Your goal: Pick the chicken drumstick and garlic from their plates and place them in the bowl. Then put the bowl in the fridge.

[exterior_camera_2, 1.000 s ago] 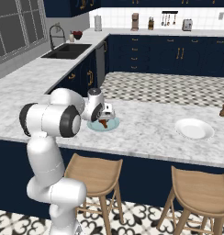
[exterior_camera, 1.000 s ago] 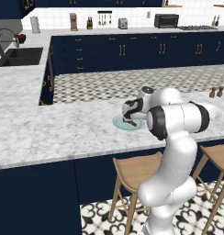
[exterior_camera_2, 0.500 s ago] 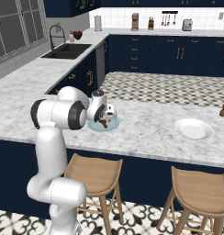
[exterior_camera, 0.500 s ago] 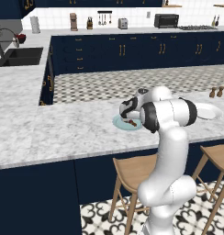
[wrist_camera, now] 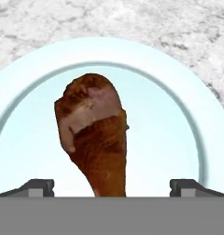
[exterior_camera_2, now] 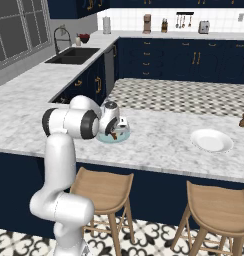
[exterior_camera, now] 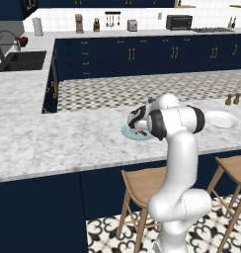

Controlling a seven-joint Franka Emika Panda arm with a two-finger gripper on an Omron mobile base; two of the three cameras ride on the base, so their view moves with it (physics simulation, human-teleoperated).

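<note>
Your gripper is wide open, holding nothing, right over the chicken drumstick. It lies mid light blue plate, fat end at 12 o'clock, thin end btw the tips.

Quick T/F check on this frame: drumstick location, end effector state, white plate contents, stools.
1. The chicken drumstick lies on the light blue plate. True.
2. The end effector is shut on the drumstick. False: it is open, fingertips either side of it.
3. The white plate holds the garlic. False: nothing shows on it.
4. Wooden stools stand under the counter. True.
</note>
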